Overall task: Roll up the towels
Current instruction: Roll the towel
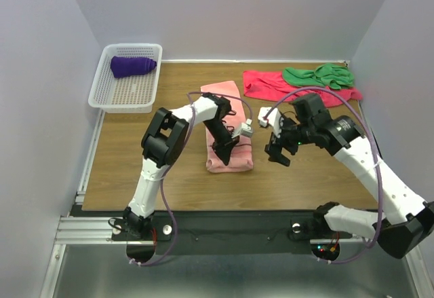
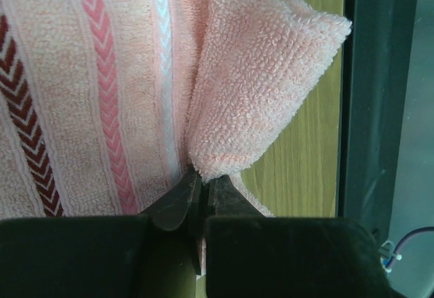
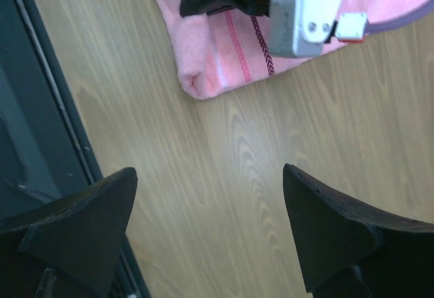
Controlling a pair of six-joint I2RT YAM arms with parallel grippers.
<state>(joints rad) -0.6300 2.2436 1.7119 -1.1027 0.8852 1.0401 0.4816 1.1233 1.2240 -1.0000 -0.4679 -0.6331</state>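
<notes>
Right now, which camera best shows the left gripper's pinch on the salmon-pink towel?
The left wrist view: the left gripper is closed on a lifted fold of the salmon-pink towel. The top external view has the arm covering the pinch. The right wrist view shows only a towel corner below that arm's wrist.

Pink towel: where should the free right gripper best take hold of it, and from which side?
Likely the pink towel's near right corner, from the right: it lies free, close to the open right gripper, while the left gripper pinches the near fold.
</notes>
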